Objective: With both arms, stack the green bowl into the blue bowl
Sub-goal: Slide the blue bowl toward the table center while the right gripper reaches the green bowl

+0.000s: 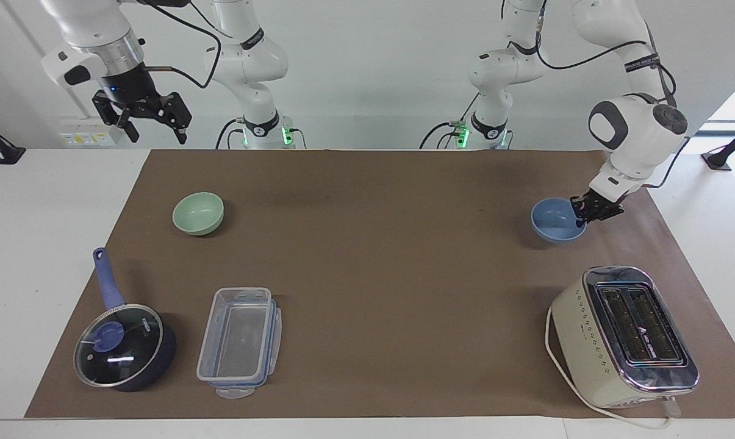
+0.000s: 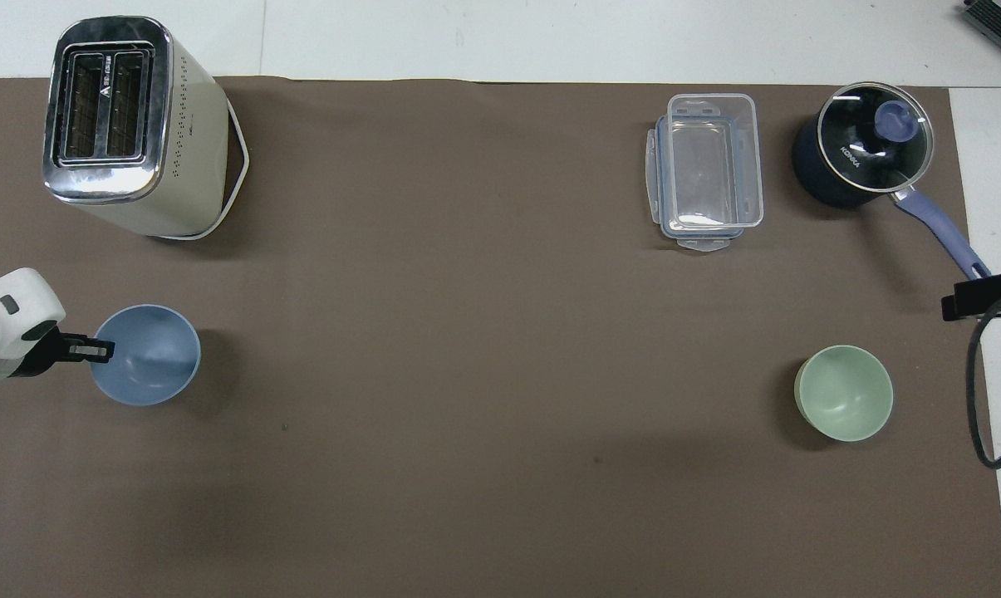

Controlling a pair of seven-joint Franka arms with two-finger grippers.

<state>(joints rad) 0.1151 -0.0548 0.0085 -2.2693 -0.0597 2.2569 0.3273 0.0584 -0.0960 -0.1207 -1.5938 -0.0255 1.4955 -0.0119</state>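
Observation:
The blue bowl (image 1: 553,221) hangs just above the brown mat at the left arm's end of the table, and also shows in the overhead view (image 2: 147,357). My left gripper (image 1: 582,214) is shut on its rim, on the side toward the table's end (image 2: 101,351). The green bowl (image 1: 198,213) sits upright and empty on the mat at the right arm's end (image 2: 843,393). My right gripper (image 1: 154,125) is open and waits high above the table's right end, apart from the green bowl; only a black part of it (image 2: 986,295) shows in the overhead view.
A cream toaster (image 1: 623,335) stands farther from the robots than the blue bowl. A clear plastic container (image 1: 239,341) and a dark blue saucepan with glass lid (image 1: 123,347) lie farther out than the green bowl. The brown mat (image 1: 373,256) spreads between the two bowls.

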